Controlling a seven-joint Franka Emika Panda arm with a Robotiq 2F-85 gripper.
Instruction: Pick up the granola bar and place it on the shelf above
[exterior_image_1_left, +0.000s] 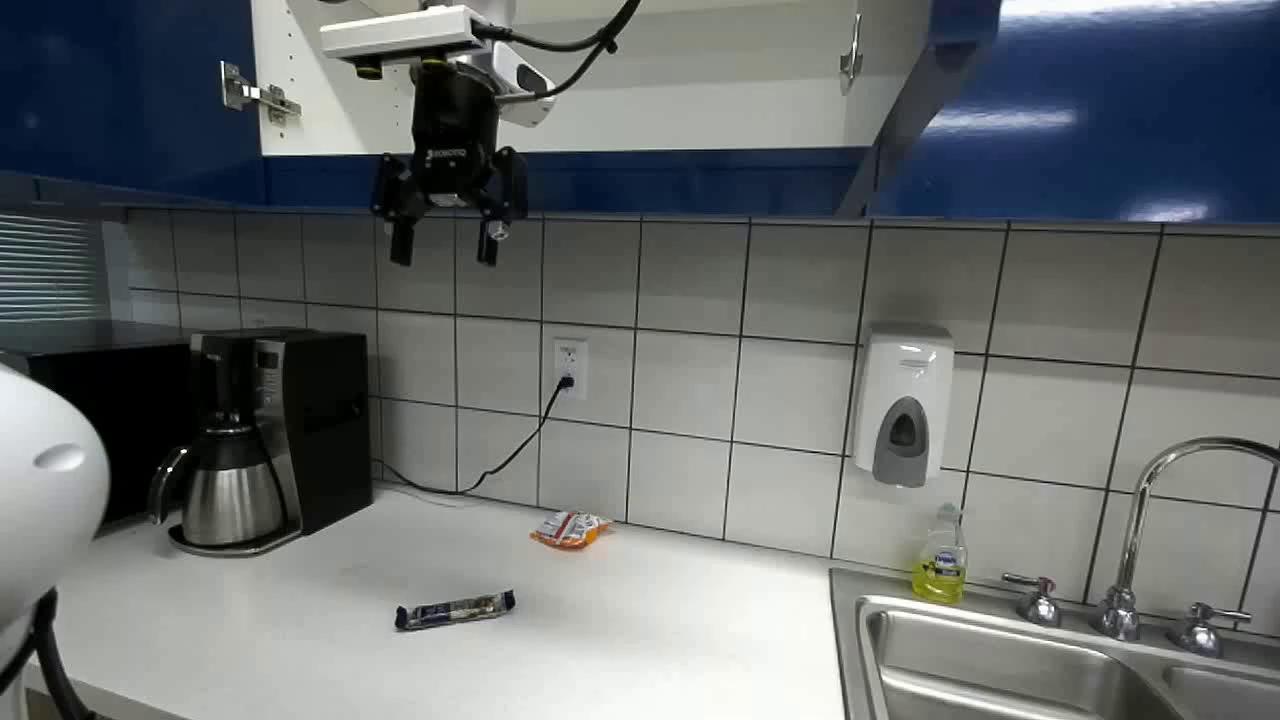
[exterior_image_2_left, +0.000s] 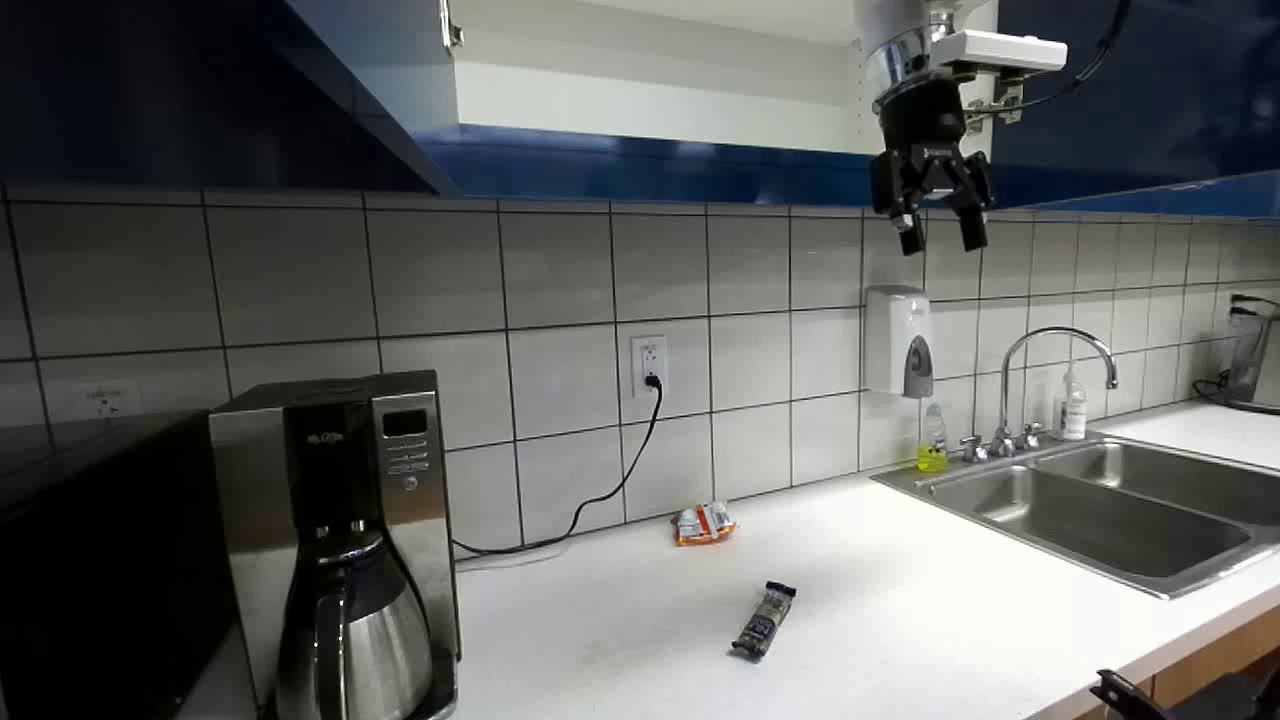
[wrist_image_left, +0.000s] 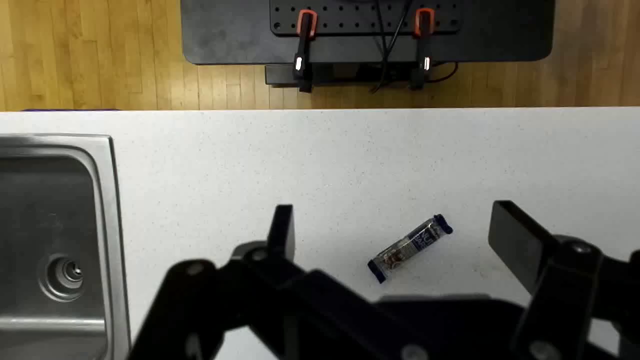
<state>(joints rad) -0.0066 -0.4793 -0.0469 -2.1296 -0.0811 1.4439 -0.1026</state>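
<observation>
- White casing: we are finding it cut off by the left edge of an exterior view.
- Surface, white: we are seeing it in all three views.
- Hand, black, one: we are noting its two fingers standing wide apart, tips pointing down, well above the surface.
- Granola bar, one, dark-ended wrapper: we are locating it lying flat on the surface, set slantwise in the wrist view, below the gap between the fingers.
- Sink, steel, two basins: we are seeing it set into the surface.
- Coffee maker, black and steel: we are seeing it standing at the left in both exterior views, with a steel carafe.
- Packet, small, orange and white: we are recording it lying near the tiled wall, apart from the bar.
- Soap bottle, yellow contents: we are seeing it standing upright at the back of the sink, near the faucet.
- Dispenser, white and grey: we are finding it mounted on the wall above the bottle.
- Outlet, white: we are seeing a black plug sitting in it.
- Cupboard, blue-fronted, white-lined: we are seeing it standing open above the wall.
</observation>
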